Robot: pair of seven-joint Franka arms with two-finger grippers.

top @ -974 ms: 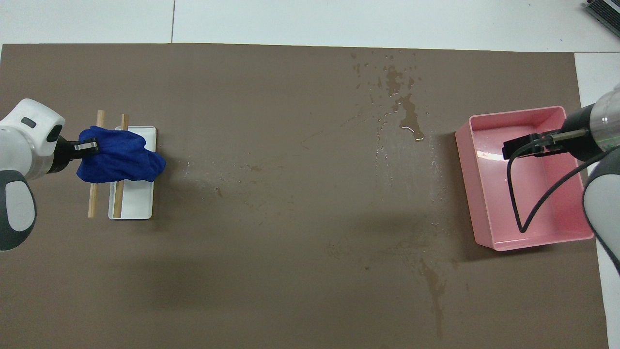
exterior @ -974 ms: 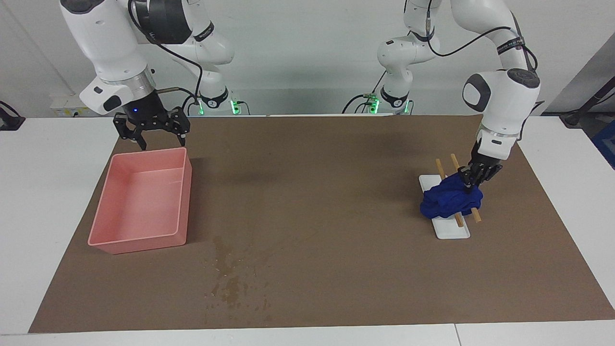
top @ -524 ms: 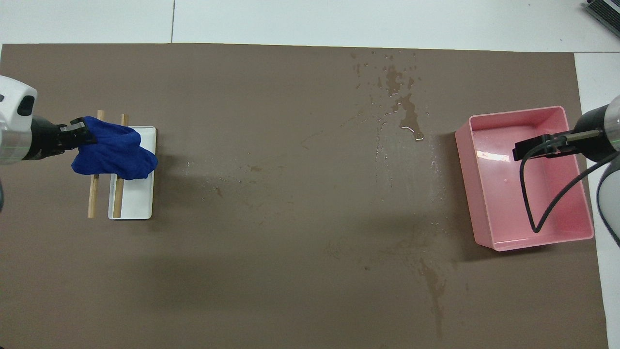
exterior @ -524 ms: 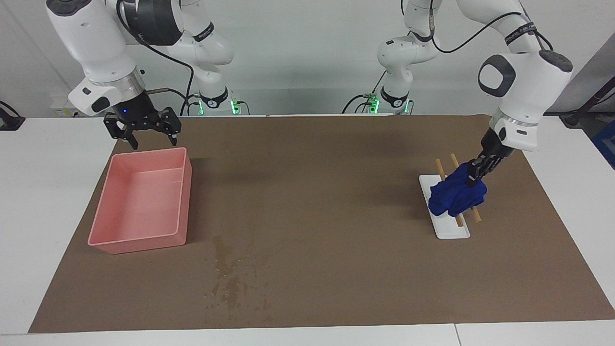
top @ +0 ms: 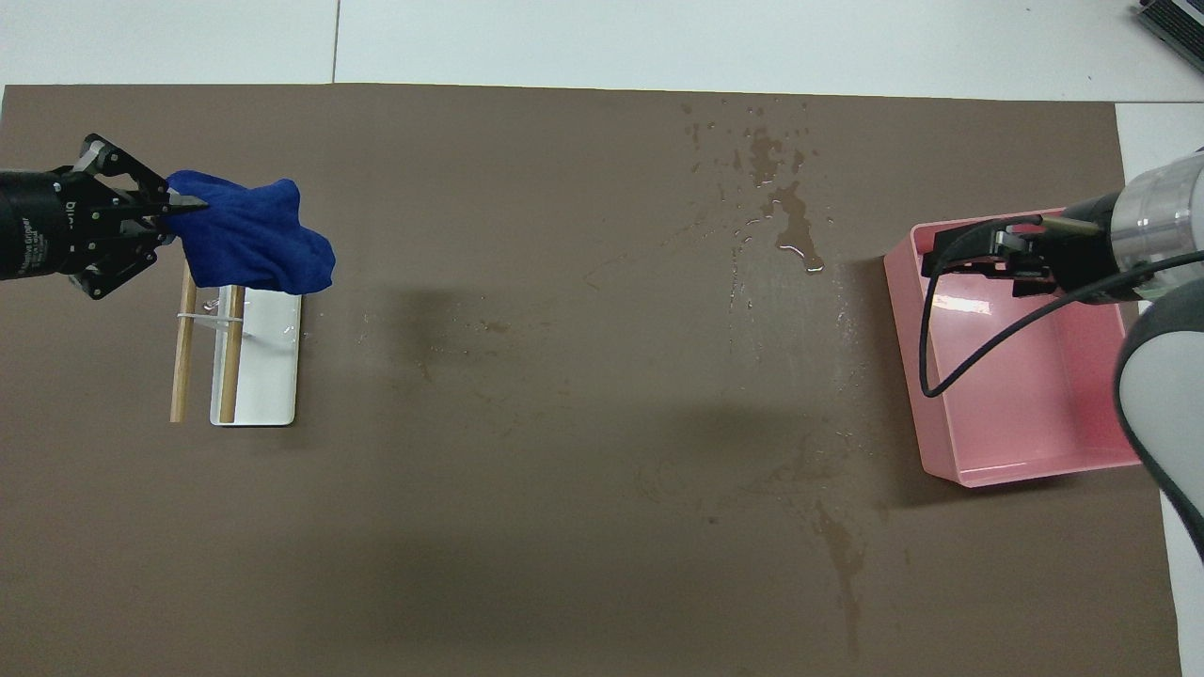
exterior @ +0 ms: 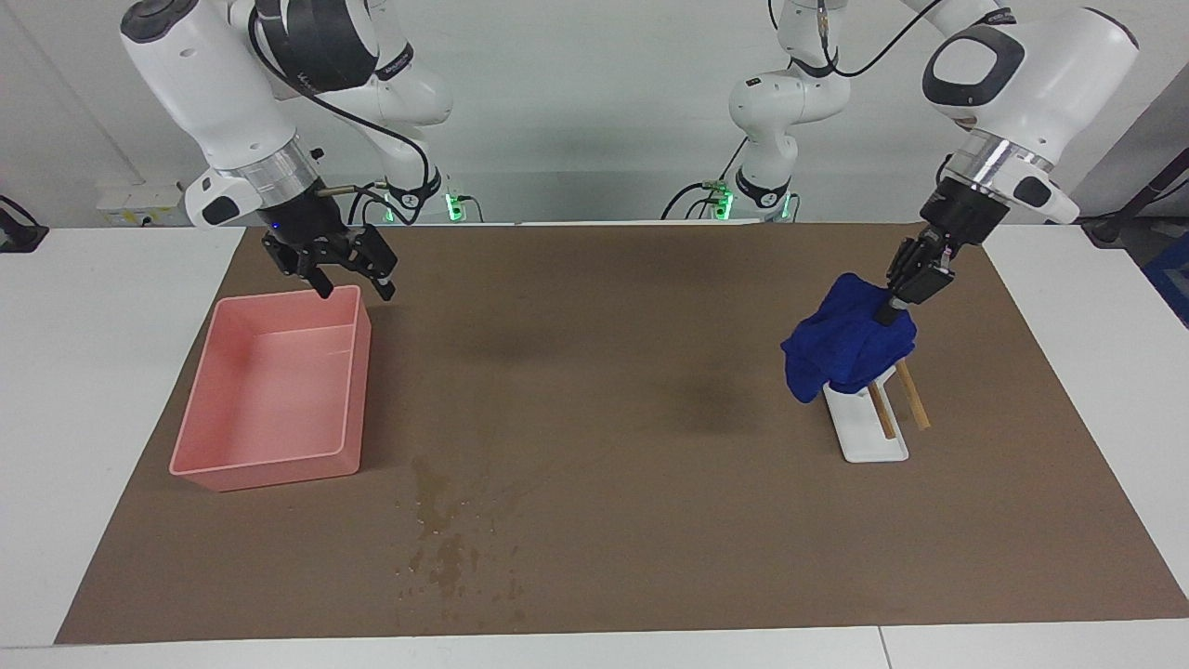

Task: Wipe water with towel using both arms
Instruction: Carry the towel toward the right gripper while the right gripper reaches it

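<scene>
Left pincer (exterior: 894, 307) is pinched on one edge of the blue towel (exterior: 843, 349), fingertips pressed together on the cloth. The towel is off the rack, hanging bunched below the pincer, over the end of the white tray (exterior: 873, 435) farther from the robots. In the facing view its lower folds look just clear of the tray; I can't tell whether any cloth touches the sticks.

Two wooden sticks (exterior: 899, 398) lie side by side along the tray, one over the tray itself, the other along its edge toward the left arm's end of the desk. Tray sits on the brown mat (exterior: 632, 372) at the left arm's end.

Right pincer (exterior: 355, 284) is spread, holding nothing, up in the air over the pink bin's (exterior: 269, 395) rim, at the side of the bin toward desk centre. A black cable loops from that wrist over the bin in the overhead view.

The bin stands on the mat at the right arm's end and holds nothing visible.

The water (exterior: 446, 548) is a patch of dark glossy blotches and specks on the mat near the desk's edge farthest from the robots, just beside the bin's corner, toward desk centre. It is well apart from the towel. Fainter streaks show on the mat nearer the robots (top: 842, 555).
</scene>
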